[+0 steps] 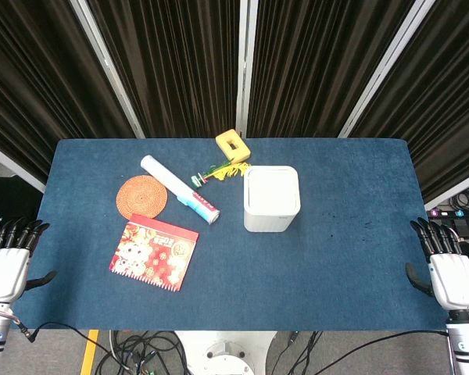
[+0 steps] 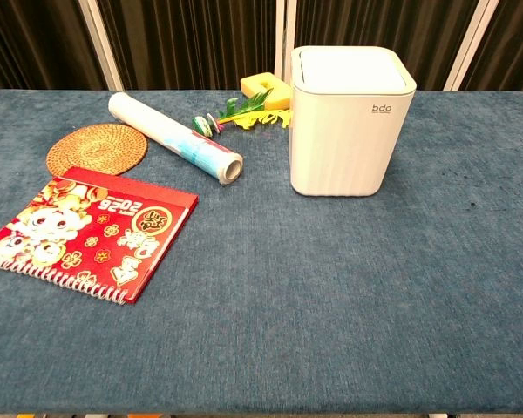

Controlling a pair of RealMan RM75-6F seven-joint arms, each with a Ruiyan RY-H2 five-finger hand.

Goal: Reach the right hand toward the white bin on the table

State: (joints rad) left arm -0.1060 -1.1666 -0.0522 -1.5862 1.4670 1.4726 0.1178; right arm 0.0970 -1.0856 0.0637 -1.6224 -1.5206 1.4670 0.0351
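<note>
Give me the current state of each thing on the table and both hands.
White bin: upright, lid closed.
Roll: lying flat, rolled up.
Calendar: lying flat, closed.
Round mat: flat, the roll beside it.
Right hand: open, at the table's edge, apart from the bin.
Left hand: open, at the opposite edge.

Left hand, right hand: white palms, black fingers

Curtained lab: blue table, floor cables
</note>
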